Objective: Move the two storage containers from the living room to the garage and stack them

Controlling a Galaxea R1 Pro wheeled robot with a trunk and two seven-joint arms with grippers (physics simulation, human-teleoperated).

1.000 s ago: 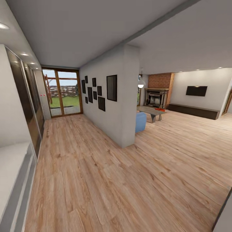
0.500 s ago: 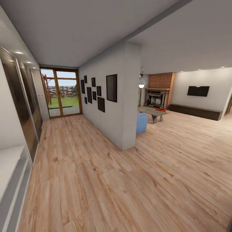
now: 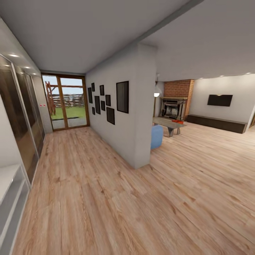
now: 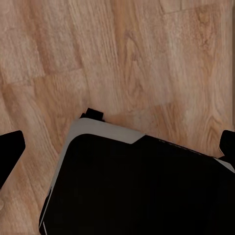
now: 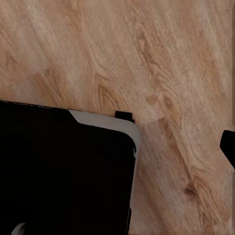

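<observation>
Storage containers show as a small orange-red patch on the floor behind the low table in the living room, near the brick fireplace. Judged as thin-walled and light, they are best taken by the rim. Each claw, left and right, stands wide open and holds nothing.
</observation>
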